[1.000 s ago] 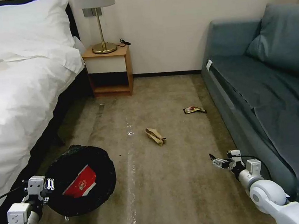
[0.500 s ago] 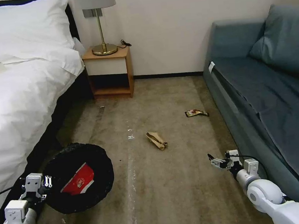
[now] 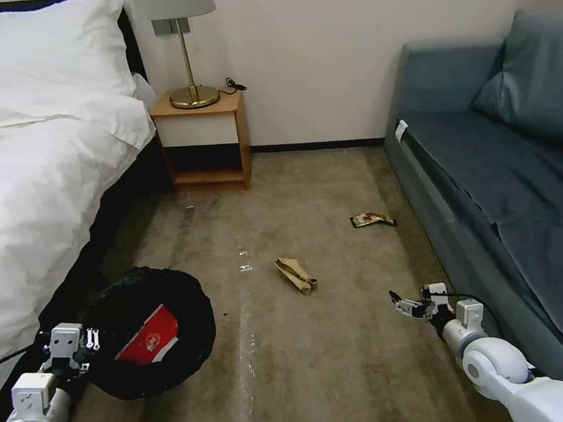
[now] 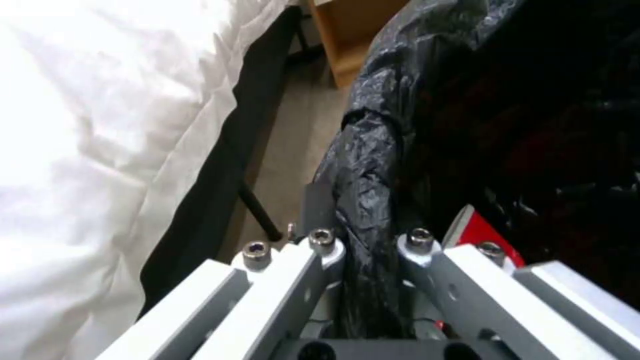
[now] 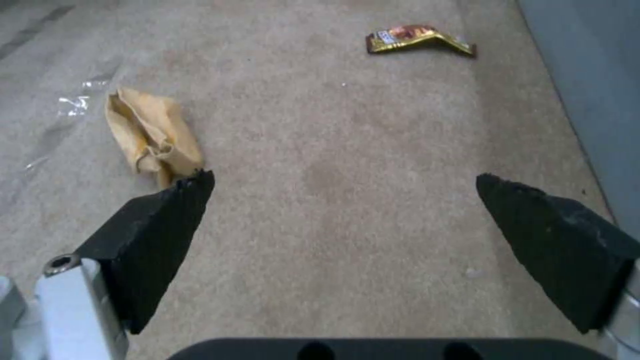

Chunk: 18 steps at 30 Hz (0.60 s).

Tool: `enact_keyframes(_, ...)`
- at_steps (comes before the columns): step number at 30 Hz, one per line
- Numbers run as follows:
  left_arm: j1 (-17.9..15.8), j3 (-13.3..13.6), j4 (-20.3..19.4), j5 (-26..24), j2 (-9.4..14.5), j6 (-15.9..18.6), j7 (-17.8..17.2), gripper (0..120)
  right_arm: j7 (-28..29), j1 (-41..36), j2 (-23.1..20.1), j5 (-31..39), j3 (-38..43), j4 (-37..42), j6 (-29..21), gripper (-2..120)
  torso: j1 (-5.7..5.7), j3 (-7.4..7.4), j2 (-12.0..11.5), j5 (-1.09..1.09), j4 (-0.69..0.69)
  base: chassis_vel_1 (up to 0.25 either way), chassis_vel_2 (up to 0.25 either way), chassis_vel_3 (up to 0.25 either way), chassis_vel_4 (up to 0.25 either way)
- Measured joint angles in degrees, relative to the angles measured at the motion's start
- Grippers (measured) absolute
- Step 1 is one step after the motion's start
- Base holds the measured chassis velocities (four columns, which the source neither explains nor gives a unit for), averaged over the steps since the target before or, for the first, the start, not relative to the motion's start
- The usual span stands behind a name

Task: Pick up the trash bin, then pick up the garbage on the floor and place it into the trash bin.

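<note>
The left gripper point(image 3: 89, 345) was clenched on the bag-lined rim of the bin point(image 3: 150, 331), which hung tilted by the bed point(image 3: 18, 198) at about 8 o'clock in the head view with a red packet point(image 3: 148, 337) inside. The right gripper point(image 3: 405, 305), at 4 o'clock, was spread wide and empty above the carpet point(image 3: 325, 367), with the paper bag point(image 3: 295, 275) at its 10 o'clock and the wrapper point(image 3: 371, 219) farther off near the sofa point(image 3: 495, 202). The bag looked light, soft and crushable, probably best pinched across its crumpled middle, while the flat, likely slippery wrapper would want a grip at a raised edge.
</note>
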Motion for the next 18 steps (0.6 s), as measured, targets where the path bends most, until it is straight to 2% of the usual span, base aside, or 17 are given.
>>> enact_keyframes(18,0.9,-0.4,0.2,0.3,-0.4,-0.9,0.3,3,0.0,-1.5,0.6,-1.3,0.8,0.2,0.1,100,0.00,0.00,0.0,0.00,0.00,-0.086,0.082,0.080,-0.085)
